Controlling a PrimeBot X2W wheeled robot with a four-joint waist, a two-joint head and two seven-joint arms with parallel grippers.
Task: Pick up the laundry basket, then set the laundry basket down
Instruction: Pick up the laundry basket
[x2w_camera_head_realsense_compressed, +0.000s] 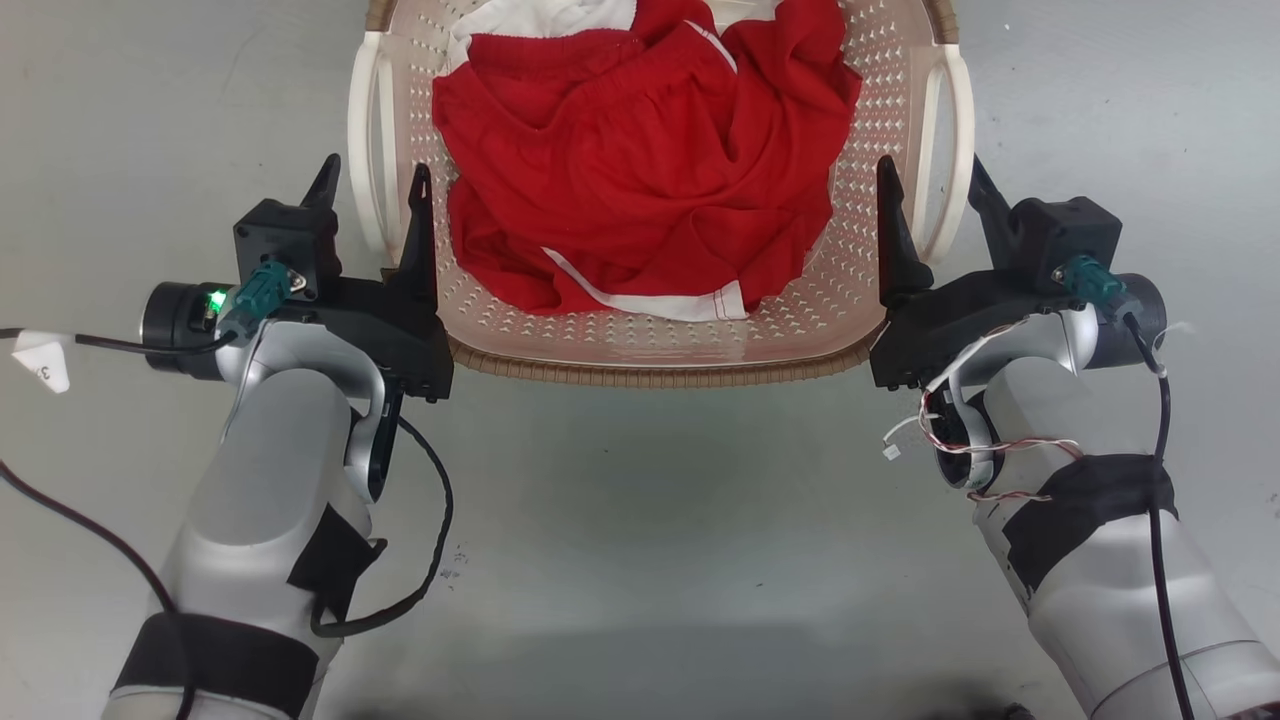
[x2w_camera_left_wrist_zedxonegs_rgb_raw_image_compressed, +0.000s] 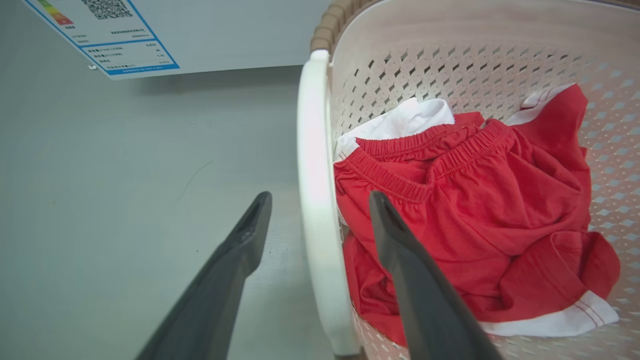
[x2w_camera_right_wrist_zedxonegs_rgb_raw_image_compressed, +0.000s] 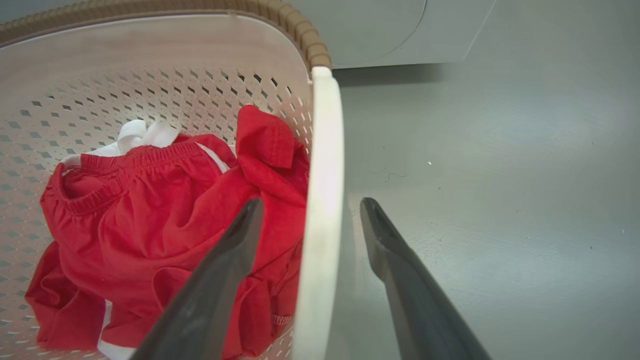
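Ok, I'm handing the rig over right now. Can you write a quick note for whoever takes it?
Left gripper: open, one finger on either side of the left handle, not clamped.
Right gripper: open, straddling the right handle the same way.
Basket: straight ahead, apparently resting on the floor, holding red clothes and a white garment.
Done: both grippers lined up on the handles.
Left: shut both grippers, lift, then set the basket down.

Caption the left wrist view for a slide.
Left gripper, fingers open, straddling the laundry basket's white handle; red clothes inside.
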